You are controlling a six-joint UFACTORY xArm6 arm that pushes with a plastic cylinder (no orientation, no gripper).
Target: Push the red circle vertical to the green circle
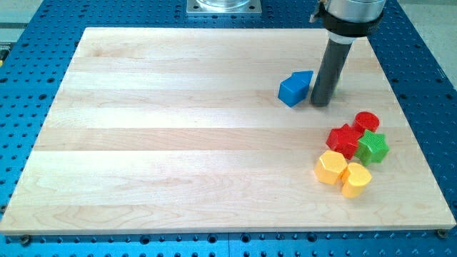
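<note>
Tool: the arm is ending in a plain dark rod with nothing that opens or closes, so it is gripping nothing; its tip (320,103) is pressing on the surface (178,143).
Tip position: it is standing just to the view's right of the blue block (295,88), seemingly touching it.
Red circle (367,121): it is sitting near the view's right edge, below and right of the tip, well apart from it.
Cluster: the red circle is touching the red star (343,139) and the green star (372,147); a yellow hexagon (331,168) and a yellow heart (355,179) are lying just below them.
Green circle: I cannot make one out.
</note>
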